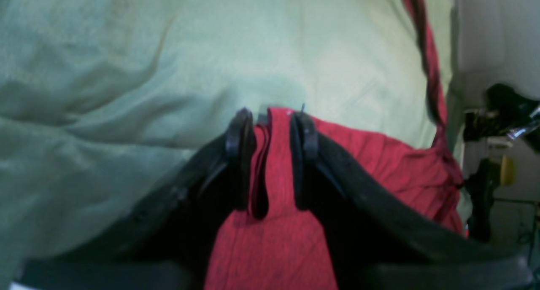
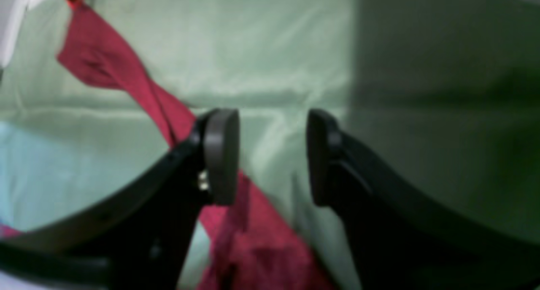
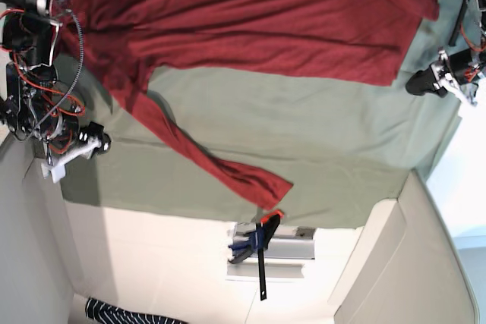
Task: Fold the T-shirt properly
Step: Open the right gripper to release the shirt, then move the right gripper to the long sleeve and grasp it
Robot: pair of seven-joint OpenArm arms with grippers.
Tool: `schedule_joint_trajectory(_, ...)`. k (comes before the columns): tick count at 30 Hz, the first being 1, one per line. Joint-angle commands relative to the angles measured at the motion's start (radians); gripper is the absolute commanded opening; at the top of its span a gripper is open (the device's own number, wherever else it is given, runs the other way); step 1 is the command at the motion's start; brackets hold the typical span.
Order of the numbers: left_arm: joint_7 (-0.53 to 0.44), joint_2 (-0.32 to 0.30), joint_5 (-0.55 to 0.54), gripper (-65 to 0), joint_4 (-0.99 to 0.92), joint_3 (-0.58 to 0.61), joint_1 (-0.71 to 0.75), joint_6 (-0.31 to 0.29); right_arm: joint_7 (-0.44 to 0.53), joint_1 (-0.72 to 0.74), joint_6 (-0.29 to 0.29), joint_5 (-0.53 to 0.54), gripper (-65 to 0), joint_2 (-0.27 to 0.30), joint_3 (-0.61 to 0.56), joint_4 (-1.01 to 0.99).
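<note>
The red T-shirt point(image 3: 250, 13) lies spread across the far part of the green cloth point(image 3: 304, 127), with one long sleeve point(image 3: 220, 168) trailing toward the cloth's front edge. In the left wrist view my left gripper point(image 1: 272, 125) is open and empty, with a fold of the T-shirt point(image 1: 274, 239) showing between its fingers, just above the cloth. In the base view the left gripper point(image 3: 418, 81) sits by the shirt's right corner. My right gripper point(image 2: 272, 155) stands open over the green cloth point(image 2: 274, 49), with red fabric point(image 2: 253, 239) passing behind its left finger point(image 2: 221, 155) and nothing between the jaws. It appears at the left in the base view point(image 3: 95, 144).
A blue and black clamp point(image 3: 254, 244) grips the table's front edge below the sleeve tip. White surfaces lie beyond the cloth at the bottom and right. A striped cloth point(image 3: 121, 312) lies at the bottom left. Cabled arm links point(image 3: 30, 51) stand at the left edge.
</note>
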Motion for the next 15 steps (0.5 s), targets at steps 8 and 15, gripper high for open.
schedule_joint_trajectory(8,-0.012,-0.028,-0.024,-46.3,0.015,-0.006,-0.022,-0.012,0.068,0.041,0.013,-0.106,-38.5,-0.045,0.032,-0.087)
schedule_joint_trajectory(15,-0.012,-0.028,-0.024,-46.3,0.015,-0.006,-0.022,-0.012,0.086,0.038,0.013,-0.202,-38.5,-0.083,0.031,-0.101)
